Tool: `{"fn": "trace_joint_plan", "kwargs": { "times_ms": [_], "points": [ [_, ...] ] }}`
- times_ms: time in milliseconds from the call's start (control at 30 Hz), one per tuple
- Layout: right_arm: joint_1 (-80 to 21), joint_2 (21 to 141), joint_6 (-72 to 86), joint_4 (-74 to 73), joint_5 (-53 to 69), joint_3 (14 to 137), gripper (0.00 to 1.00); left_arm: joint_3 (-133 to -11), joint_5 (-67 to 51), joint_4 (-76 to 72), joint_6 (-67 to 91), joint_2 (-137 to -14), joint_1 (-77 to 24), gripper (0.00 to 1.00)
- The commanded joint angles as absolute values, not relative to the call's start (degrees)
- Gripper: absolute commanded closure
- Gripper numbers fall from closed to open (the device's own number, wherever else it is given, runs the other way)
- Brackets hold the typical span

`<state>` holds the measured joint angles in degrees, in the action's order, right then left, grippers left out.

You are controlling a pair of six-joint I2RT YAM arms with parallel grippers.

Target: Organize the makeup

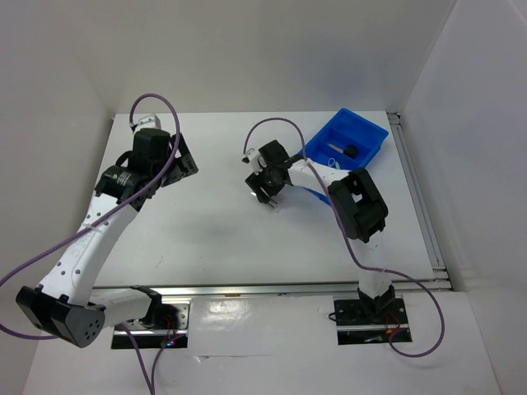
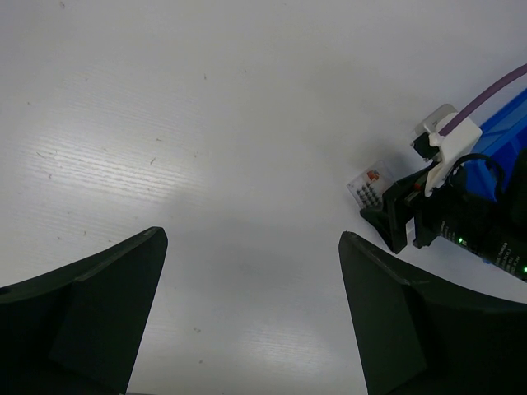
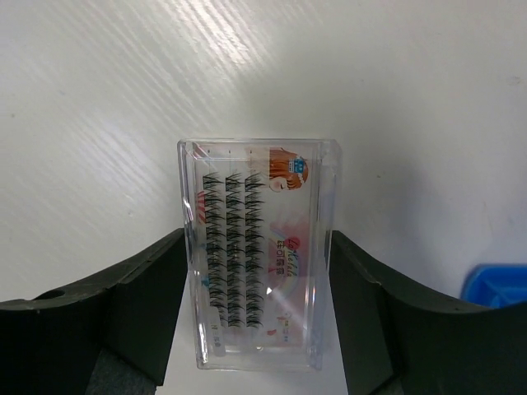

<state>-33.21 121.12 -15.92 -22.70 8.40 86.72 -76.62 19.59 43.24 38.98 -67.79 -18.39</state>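
R gripper (image 3: 257, 300) closed partway, fingers (image 3: 140, 288) pressed on both long sides of a clear lash case (image 3: 255, 214): rows of black lashes, cartoon print on the insert. Case is over mid-table (image 1: 206, 239), near the blue bin (image 1: 329, 136), on its left in top view; can't tell if it's lifted off the surface. Small black item (image 1: 350, 150) lies in the bin. L gripper (image 2: 251, 313) is spread wide w/ nothing in it, above bare table at far left, well apart from case.
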Motion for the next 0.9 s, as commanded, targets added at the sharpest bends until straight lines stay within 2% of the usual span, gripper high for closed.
{"fn": "trace_joint_plan", "kwargs": {
  "times_ms": [0, 167, 367, 567, 633, 867],
  "points": [
    [-35.68, 120.24, -14.77, -26.37, 7.30, 89.29, 0.59, -78.49, 19.77, 41.92, 38.14, -67.41, -18.11, 0.00],
    [-36.91, 114.53, -14.77, -26.89, 5.28, 92.63, 0.59, -79.01, 19.78, 41.92, 38.14, -67.41, -18.11, 0.00],
    [-35.60, 105.74, -15.38, -24.35, -4.55, 96.50, 0.59, -80.77, 19.78, 41.92, 37.10, -67.94, -18.11, 0.00],
    [-27.70, 103.80, -10.03, -20.22, -20.37, 100.55, 0.59, -81.83, 19.78, 41.40, 37.09, -69.60, -18.11, 0.00],
    [-24.79, 103.80, -7.22, -17.42, -26.24, 101.07, 0.64, -81.83, 19.25, 40.87, 37.09, -70.22, -18.11, 0.00],
    [-15.74, 107.48, -7.38, -3.80, -39.01, 98.61, 0.62, -84.37, 18.64, 40.87, 36.56, -72.86, -18.11, 0.00]
  ]
}}
